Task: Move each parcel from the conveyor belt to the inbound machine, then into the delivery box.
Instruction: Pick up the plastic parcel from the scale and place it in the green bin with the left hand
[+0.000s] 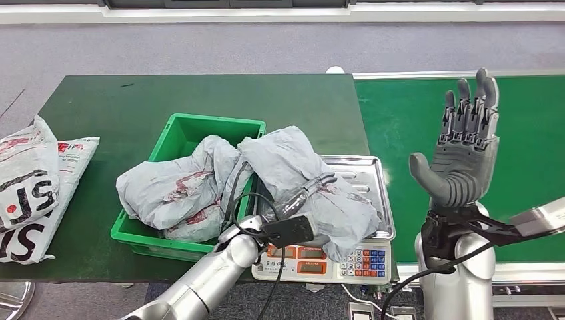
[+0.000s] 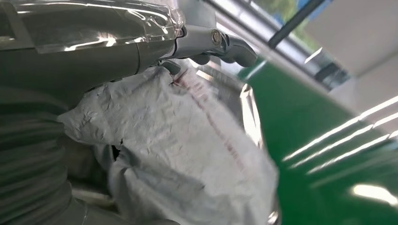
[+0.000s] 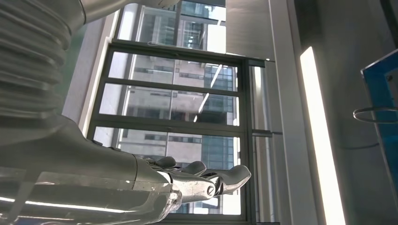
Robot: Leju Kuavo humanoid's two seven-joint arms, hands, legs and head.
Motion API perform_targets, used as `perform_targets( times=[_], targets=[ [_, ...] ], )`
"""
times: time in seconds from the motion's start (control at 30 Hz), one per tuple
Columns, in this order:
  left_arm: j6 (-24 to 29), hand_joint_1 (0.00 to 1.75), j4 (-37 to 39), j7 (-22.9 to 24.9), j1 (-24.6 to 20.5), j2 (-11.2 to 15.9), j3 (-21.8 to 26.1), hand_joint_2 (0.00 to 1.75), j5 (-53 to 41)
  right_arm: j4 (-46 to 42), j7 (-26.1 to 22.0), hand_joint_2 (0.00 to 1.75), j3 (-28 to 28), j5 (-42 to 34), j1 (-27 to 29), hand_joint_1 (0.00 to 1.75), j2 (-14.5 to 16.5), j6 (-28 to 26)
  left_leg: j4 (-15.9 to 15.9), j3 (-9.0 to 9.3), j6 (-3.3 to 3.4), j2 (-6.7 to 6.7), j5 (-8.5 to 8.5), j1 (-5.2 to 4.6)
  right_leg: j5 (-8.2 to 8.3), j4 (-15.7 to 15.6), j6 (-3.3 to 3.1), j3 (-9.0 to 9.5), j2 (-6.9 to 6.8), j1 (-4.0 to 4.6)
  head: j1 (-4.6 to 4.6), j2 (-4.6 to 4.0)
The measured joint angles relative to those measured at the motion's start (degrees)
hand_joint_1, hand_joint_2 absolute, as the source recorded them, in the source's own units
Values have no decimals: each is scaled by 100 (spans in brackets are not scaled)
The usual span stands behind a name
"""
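Two grey crumpled plastic mailer parcels in head view: one (image 1: 174,193) lying in the green plastic delivery box (image 1: 174,137) at centre-left, the other (image 1: 303,177) draped over the steel-tray weighing scale (image 1: 370,175) at centre, one edge hanging onto the box rim. My left hand (image 1: 303,197) is on that second parcel, fingers closed into the wrinkled film. The left wrist view shows the film bunched against the hand, so I read it as a grip. Right hand (image 1: 466,143) is raised at right over the green conveyor belt (image 1: 526,133), palm facing the head camera, fingers straight and apart, holding nothing. Risks as I see them: loose film slipping out of a shallow pinch on lift, the parcel snagging on the box rim, or dragging the scale tray.
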Motion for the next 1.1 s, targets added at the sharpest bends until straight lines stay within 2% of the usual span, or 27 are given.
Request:
perform_targets(
  times=[0.2, 0.23, 0.33, 0.37, 0.47, 0.73, 0.87, 1.1],
  targets=[
    [-99, 0, 838, 448, -301, -193, -454, 175, -561, -28, 57, 175, -28, 137, 96, 0, 41, -72, -1, 3, 0, 3, 1, 1, 0, 0, 0, 1, 1, 2, -1, 0],
    [-91, 9, 922, 518, -335, -210, -515, 175, -635, -40, 61, 175, -33, 164, 123, 0, 49, -82, -1, 4, -1, 2, 1, 2, 0, 0, 0, 2, 1, 2, -1, 0],
    [-47, 135, 1095, 770, -432, -249, -681, 175, -823, -92, 70, 175, -39, 246, 231, 0, 79, -100, -2, 6, -1, -1, 2, 3, 0, 0, -1, 8, -2, 3, -1, 0],
    [-3, 170, 1139, 856, -461, -262, -731, 175, -869, -112, 70, 175, -42, 279, 270, 0, 93, -103, -2, 8, -1, -1, 1, 3, 0, 0, 0, 10, -2, 3, -1, 0],
    [225, 173, 1232, 999, -519, -282, -806, 175, -925, -173, 63, 175, -70, 370, 387, 0, 140, -103, -2, 11, 1, 0, 0, 2, -1, 0, 0, 14, -2, 2, -1, 0],
    [468, 175, 1322, 991, -621, -284, -834, 175, -932, -245, 57, 175, -139, 419, 517, 0, 197, -97, -2, 25, 2, 2, -1, 2, -1, 0, 1, 27, -1, 2, -1, 0],
    [552, 175, 1285, 789, -587, -283, -814, 175, -890, -254, 67, 175, -148, 434, 542, 0, 198, -91, -2, 27, 1, 1, -1, 2, -1, 0, 0, 28, -1, 2, -1, 0],
    [358, 175, 1037, 331, -374, -279, -613, 175, -637, -254, 131, 175, -184, 440, 562, 0, 198, -86, -2, 21, 2, -1, -2, 2, -2, 0, 1, 25, -2, 2, -1, 0]
  ],
)
